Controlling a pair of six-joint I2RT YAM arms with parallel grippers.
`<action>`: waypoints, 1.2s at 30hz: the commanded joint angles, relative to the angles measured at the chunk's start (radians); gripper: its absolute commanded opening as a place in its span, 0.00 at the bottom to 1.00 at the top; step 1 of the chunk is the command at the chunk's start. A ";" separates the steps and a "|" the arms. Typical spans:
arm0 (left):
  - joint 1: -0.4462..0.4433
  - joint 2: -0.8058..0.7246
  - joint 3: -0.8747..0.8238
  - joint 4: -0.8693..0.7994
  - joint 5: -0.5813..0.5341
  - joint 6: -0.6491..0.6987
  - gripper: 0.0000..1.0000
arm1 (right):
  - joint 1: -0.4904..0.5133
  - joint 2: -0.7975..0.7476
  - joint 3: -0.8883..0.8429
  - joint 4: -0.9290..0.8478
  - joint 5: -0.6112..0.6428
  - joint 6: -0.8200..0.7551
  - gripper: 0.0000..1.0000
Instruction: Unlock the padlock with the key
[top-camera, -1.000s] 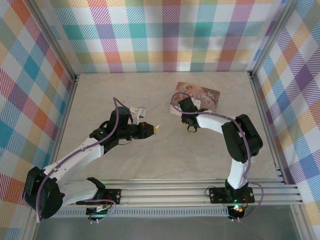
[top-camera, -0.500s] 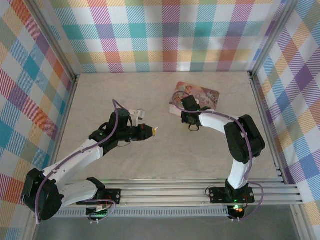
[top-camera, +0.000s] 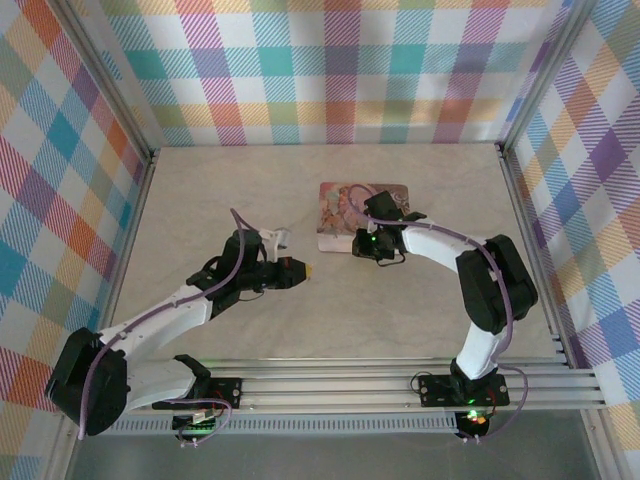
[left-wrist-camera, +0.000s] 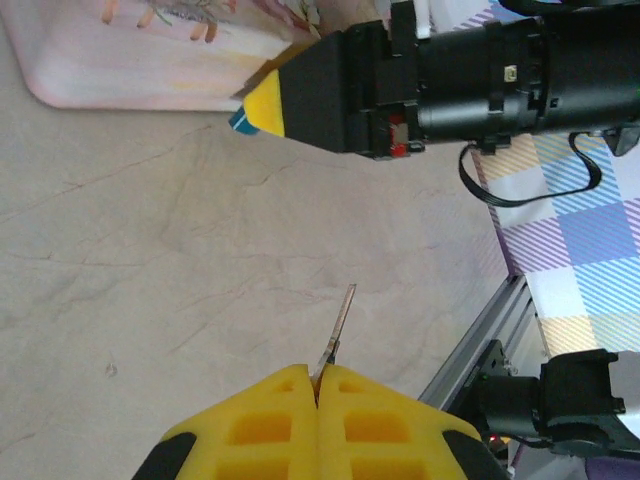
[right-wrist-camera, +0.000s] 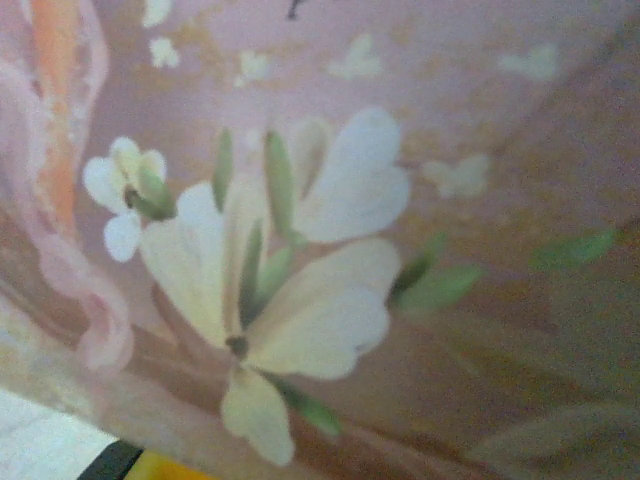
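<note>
On a pale, marbled tabletop (top-camera: 250, 190) ringed by plaid walls (top-camera: 340, 70), a flat pink box printed with flowers (top-camera: 338, 215) lies mid-table, with the right gripper (left-wrist-camera: 252, 115) set against its near edge. Whether that claw is clamped on the box or merely resting there cannot be told. Nor can it be told whether the teal speck (left-wrist-camera: 240, 122) under its yellow fingertip (left-wrist-camera: 270, 103) belongs to the padlock. Well apart from the box, the left gripper (left-wrist-camera: 318, 385) is clenched on a thin silver metal key (left-wrist-camera: 338, 330). The blade juts from between the yellow foam pads (left-wrist-camera: 260, 425) and aims roughly toward the right gripper (only the very end of the key appears pinched). The likely hazard from here is that so slight a hold lets the blade twist or slide back in the soft pads as it meets the lock. A box not firmly held could also skid away under the push.
</note>
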 joint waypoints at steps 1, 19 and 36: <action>-0.014 0.044 -0.028 0.142 -0.011 0.003 0.00 | 0.006 -0.063 0.028 -0.056 -0.106 0.079 0.00; -0.063 0.348 0.043 0.506 0.100 0.009 0.00 | -0.036 -0.139 0.134 -0.243 -0.181 0.317 0.00; -0.068 0.468 0.052 0.651 0.088 0.041 0.00 | -0.134 -0.142 0.191 -0.346 -0.394 0.240 0.00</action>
